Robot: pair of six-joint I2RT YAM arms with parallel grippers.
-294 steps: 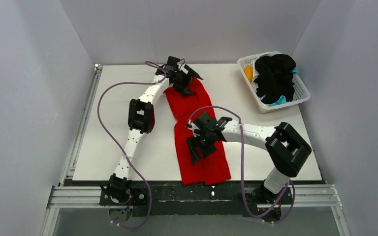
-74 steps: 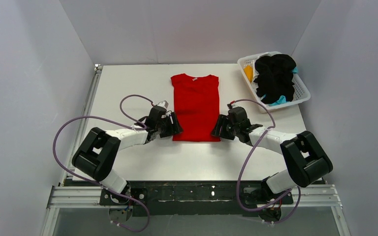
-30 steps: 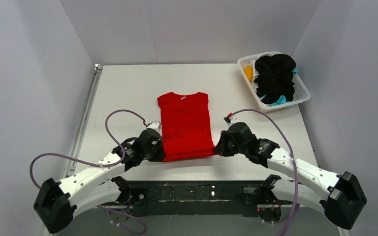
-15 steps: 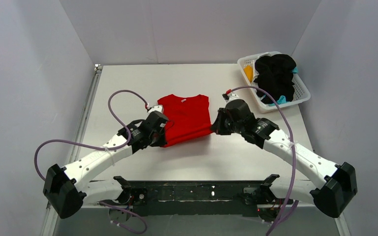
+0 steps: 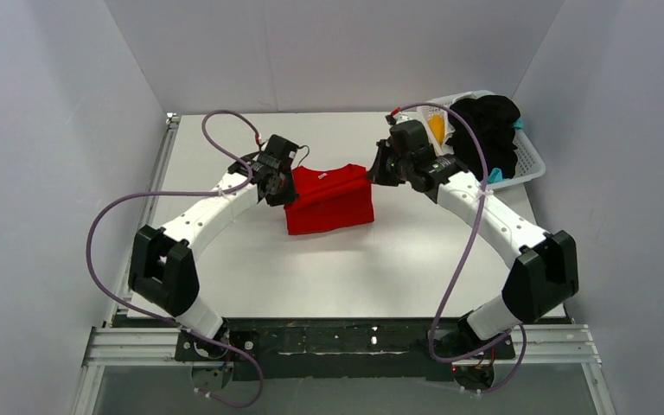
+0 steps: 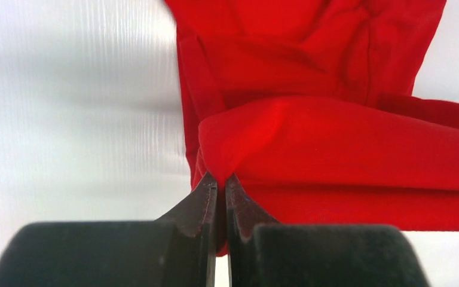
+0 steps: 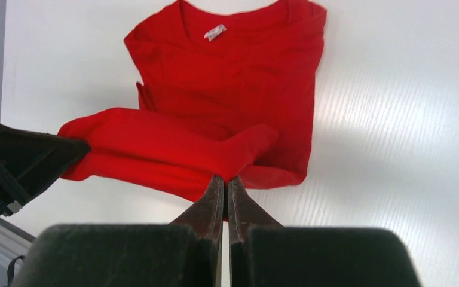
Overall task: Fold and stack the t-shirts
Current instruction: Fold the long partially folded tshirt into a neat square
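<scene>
Looking at this one, the red t-shirt (image 5: 328, 201) sits on the far half of the table (image 5: 251, 268), roughly midway between the left and right edges, doubled over on itself. The left jaws are pressed together on the hem corner on the shirt's left side, and the right jaws pinch the hem corner on its right side the same way. So the held hem (image 7: 167, 149) stretches straight across from one arm to the other, its right end nearer the table's far edge than its left and lifted a bit off the cloth underneath. Neither arm is really nearer, since each has its own corner. From the right wrist view, the collar with its little white tag (image 7: 216, 32) lies flat just past the held hem, toward the far edge. The crease of the fold points back toward the near edge. Best guess is the next bit means bringing both corners down evenly onto the collar end so the hem lands square. The other shirts, mostly a black heap (image 5: 484, 130), are in the white basket (image 5: 460, 92) at the far right corner.
</scene>
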